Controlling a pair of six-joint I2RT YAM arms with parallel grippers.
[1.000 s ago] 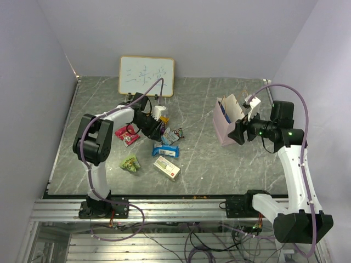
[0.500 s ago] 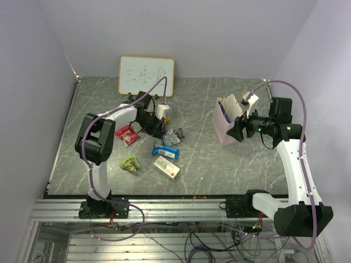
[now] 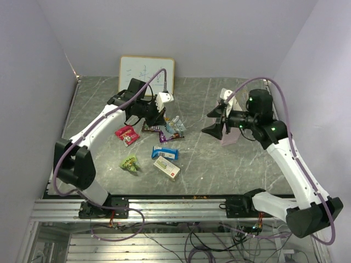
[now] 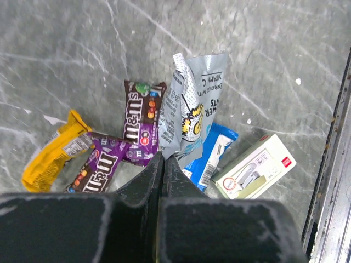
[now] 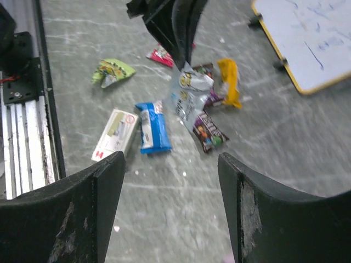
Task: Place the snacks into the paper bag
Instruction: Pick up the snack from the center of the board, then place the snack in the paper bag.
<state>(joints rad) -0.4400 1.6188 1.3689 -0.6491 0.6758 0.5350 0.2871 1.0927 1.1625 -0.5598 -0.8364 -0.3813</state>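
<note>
My left gripper (image 3: 164,119) is shut on the top edge of a grey-white snack packet (image 3: 176,125), which hangs above the pile; in the left wrist view the jaws (image 4: 163,159) pinch the packet (image 4: 189,107). Below lie a brown packet (image 4: 140,118), a purple packet (image 4: 98,167), an orange packet (image 4: 52,156) and a blue-white bar (image 4: 211,153). My right gripper (image 3: 214,124) is open and empty, pointing left toward the pile (image 5: 175,181). The pale pink paper bag (image 3: 231,137) stands behind it, mostly hidden by the right arm.
A white box (image 3: 166,167) and a green packet lie in front of the pile, and a pink-red packet lies to the left of it. The white writing board (image 3: 143,71) stands at the back. The metal rail (image 3: 164,207) runs along the near edge.
My left gripper has risen from the pile with the grey-white packet in it. My right gripper has swung left, away from the paper bag, toward the table's middle.
</note>
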